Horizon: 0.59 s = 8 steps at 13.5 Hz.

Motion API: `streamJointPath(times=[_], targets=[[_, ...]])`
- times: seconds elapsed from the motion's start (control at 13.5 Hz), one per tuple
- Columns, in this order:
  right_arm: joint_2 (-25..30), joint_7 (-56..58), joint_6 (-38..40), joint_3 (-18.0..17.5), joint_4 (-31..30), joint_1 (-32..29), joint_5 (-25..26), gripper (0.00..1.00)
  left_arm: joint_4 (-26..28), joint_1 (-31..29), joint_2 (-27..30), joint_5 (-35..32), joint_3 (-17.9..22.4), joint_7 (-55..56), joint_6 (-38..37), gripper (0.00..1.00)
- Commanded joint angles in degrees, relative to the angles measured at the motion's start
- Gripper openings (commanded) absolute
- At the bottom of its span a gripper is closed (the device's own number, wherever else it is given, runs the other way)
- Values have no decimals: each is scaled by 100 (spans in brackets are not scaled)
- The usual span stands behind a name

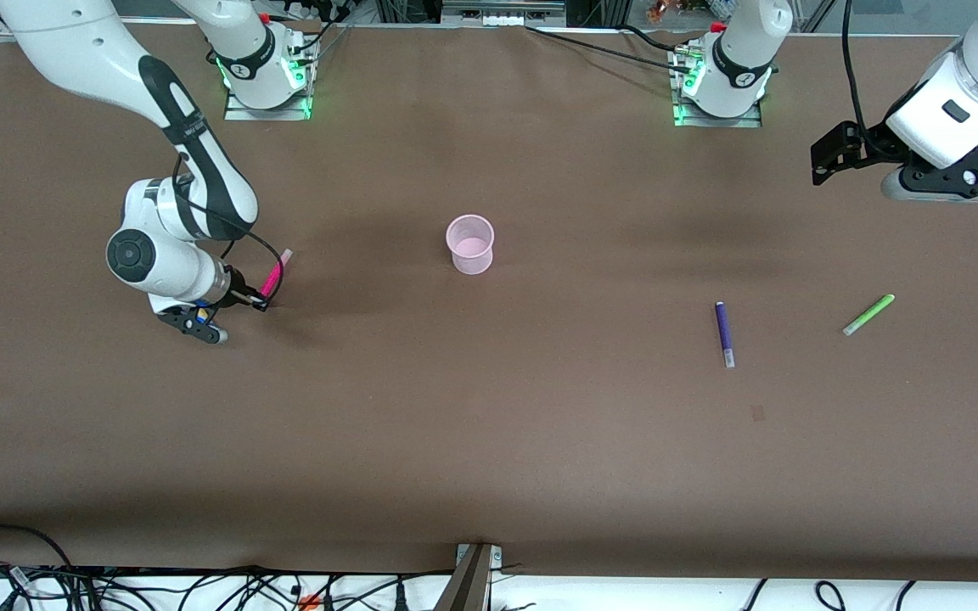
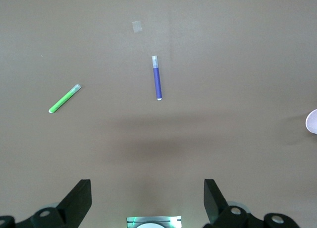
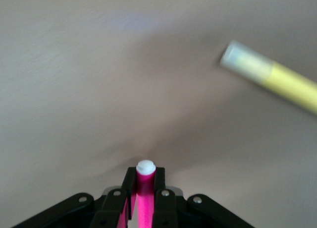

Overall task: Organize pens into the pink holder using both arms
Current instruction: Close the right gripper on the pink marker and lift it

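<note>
My right gripper (image 1: 261, 297) is shut on the magenta-pink pen (image 1: 276, 273), low over the table toward the right arm's end; the pen's pale cap sticks out past the fingertips. In the right wrist view the gripper (image 3: 145, 177) clamps this pen (image 3: 145, 203), and the yellow pen (image 3: 277, 79) lies on the table close by. The pink holder (image 1: 470, 244) stands upright and empty mid-table. The purple pen (image 1: 724, 333) and the light green pen (image 1: 868, 315) lie toward the left arm's end. My left gripper (image 1: 824, 165) hangs high there, open and empty (image 2: 147, 188).
The brown table (image 1: 489, 441) carries a small darker patch (image 1: 757, 413) nearer the front camera than the purple pen. The arm bases (image 1: 266, 76) stand along the table's edge farthest from the camera. Cables run along the near edge (image 1: 200, 585).
</note>
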<state>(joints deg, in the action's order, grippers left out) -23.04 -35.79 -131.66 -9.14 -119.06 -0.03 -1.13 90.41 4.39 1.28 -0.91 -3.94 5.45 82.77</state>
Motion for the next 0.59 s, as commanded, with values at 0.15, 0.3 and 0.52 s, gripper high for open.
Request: streamJointPath(times=[0.15,0.3,0.52], targets=[[581,-2183,1686,-879,1093,318,77,0,-129,1,-32,-58,8,8,-112,100],[572,-2676,1801,-879,1489,704,104,0,-120,1,-32,-58,8,8,-112,100],[397,-3939,1793,-879,2060,1512,1127,0,-120,1,-32,-58,8,8,-112,100]])
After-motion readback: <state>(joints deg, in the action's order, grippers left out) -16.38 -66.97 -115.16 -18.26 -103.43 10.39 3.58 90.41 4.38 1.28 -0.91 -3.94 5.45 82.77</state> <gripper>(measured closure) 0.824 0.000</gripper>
